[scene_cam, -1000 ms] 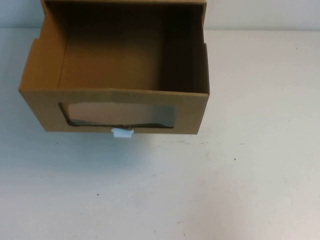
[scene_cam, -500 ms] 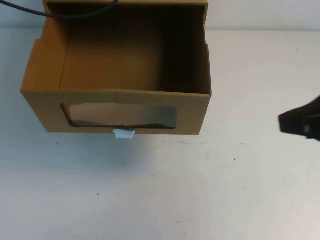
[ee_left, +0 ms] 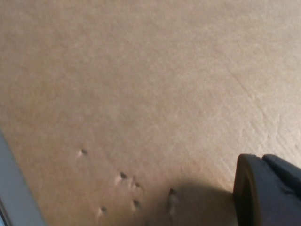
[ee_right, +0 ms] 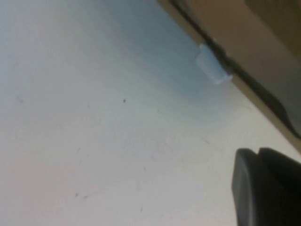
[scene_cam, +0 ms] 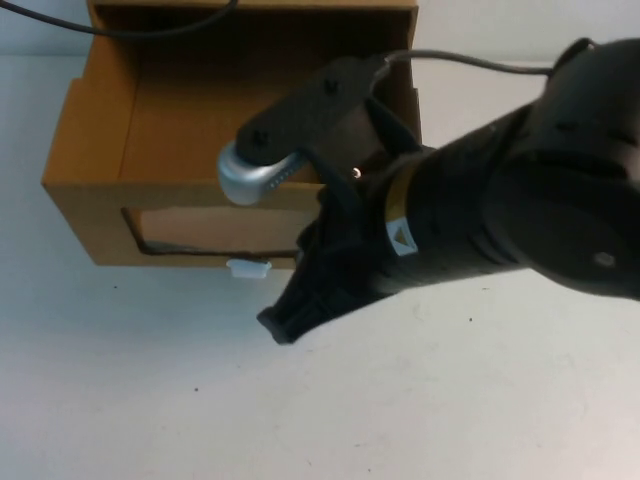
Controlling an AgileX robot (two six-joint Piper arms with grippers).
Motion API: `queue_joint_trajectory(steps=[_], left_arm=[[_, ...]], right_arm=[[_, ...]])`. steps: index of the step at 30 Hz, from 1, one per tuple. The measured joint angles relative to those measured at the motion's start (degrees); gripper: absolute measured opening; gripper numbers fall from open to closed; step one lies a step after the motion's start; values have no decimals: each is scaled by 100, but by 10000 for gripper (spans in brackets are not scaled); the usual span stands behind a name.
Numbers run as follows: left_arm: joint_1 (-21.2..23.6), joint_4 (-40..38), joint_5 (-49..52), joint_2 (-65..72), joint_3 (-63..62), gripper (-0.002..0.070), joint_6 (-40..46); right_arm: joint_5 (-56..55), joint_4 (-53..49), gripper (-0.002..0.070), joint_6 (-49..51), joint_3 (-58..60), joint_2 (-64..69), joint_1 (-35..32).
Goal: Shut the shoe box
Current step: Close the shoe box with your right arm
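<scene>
The shoe box (scene_cam: 150, 150) sits at the far edge of the white surface (scene_cam: 480, 400), toward its left side, with its drawer pulled out toward the near edge so the empty brown interior shows from above. Its front panel faces the near edge, with the clear window (scene_cam: 215, 232) in it and the small white pull tab (scene_cam: 247, 268) just below that window, resting at the surface.

The right gripper (scene_cam: 285, 318) reaches in from the right edge on a bulky black arm (scene_cam: 500, 210), and its tip hangs over the surface just in front of the box, near the pull tab and a little to its right. Whether its jaws are open or closed cannot be told.

The left gripper (ee_left: 268, 190) appears only in its own wrist view, close against a plain brown cardboard face (ee_left: 141, 84); its jaws likewise cannot be judged. A thin black cable (scene_cam: 120, 28) lies across the far left corner of the box.
</scene>
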Motion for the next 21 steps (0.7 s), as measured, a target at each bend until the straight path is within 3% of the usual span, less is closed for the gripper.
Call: queue_joint_trajectory(steps=[12, 21], left_arm=[[0, 0, 0, 0, 0, -3, 10], [0, -11, 0, 0, 0, -2, 10]], right_arm=[[-13, -213, -10, -2, -1263, 1002, -426], [-13, 786, -10, -583, -1550, 1172, -881]])
